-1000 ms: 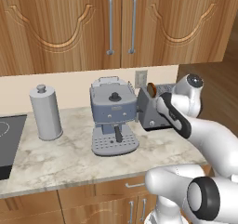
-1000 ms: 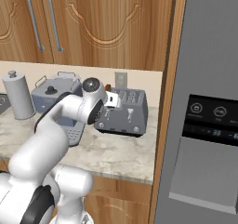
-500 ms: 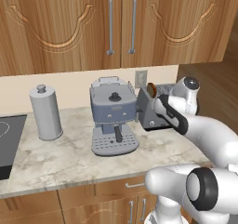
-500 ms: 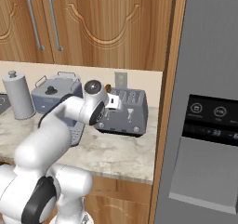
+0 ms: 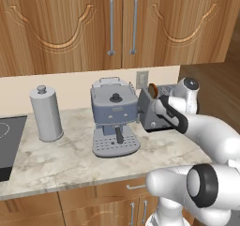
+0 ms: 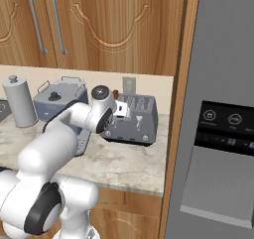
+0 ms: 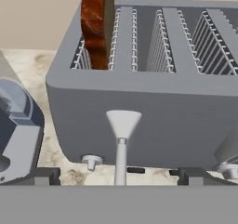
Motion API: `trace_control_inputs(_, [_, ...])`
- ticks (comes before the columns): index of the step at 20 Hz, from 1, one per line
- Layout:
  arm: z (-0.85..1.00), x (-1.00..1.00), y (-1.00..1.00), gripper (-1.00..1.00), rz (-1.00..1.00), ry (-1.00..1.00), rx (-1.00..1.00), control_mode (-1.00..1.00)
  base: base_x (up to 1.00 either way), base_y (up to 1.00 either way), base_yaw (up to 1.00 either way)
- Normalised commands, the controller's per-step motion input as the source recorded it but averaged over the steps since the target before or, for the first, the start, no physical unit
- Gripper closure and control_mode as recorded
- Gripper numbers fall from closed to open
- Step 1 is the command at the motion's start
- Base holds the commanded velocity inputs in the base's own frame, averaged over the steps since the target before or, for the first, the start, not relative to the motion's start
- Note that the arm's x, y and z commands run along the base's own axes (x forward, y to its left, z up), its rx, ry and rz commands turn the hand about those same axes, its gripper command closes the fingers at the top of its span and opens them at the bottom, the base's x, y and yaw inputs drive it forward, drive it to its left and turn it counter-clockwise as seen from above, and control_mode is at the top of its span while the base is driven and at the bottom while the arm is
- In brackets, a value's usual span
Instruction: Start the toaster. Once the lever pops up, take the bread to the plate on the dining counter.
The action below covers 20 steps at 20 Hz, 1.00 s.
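The claw (image 7: 119, 174) stands wide, holding nothing, right at the front face of the toaster (image 7: 153, 121), its two tips low on either side of the pale lever (image 7: 122, 123). The bread (image 7: 95, 25) stands upright in the slot up and left of the claw, with an espresso machine (image 5: 115, 115) close on the claw's left and bare counter (image 5: 56, 159) beyond that. The right base view shows a grey fridge (image 6: 218, 109) walling off the room past the toaster, while the left base view shows a paper towel roll far from the claw.
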Motion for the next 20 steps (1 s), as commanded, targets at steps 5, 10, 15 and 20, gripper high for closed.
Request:
trace_control_inputs(5, [-0.16,0.00,0.00,-1.00,0.00,0.01,0.00,-1.00,0.00,0.00,0.00])
trace_control_inputs(10, [-0.06,0.00,0.00,-1.00,0.00,0.00,0.00,-1.00,0.00,0.00,0.00])
trace_control_inputs(15, [0.00,0.02,0.00,-1.00,0.00,0.00,0.00,-1.00,0.00,0.00,0.00])
trace_control_inputs(20, [-0.02,0.01,0.00,-1.00,0.00,0.00,0.00,-1.00,0.00,0.00,0.00])
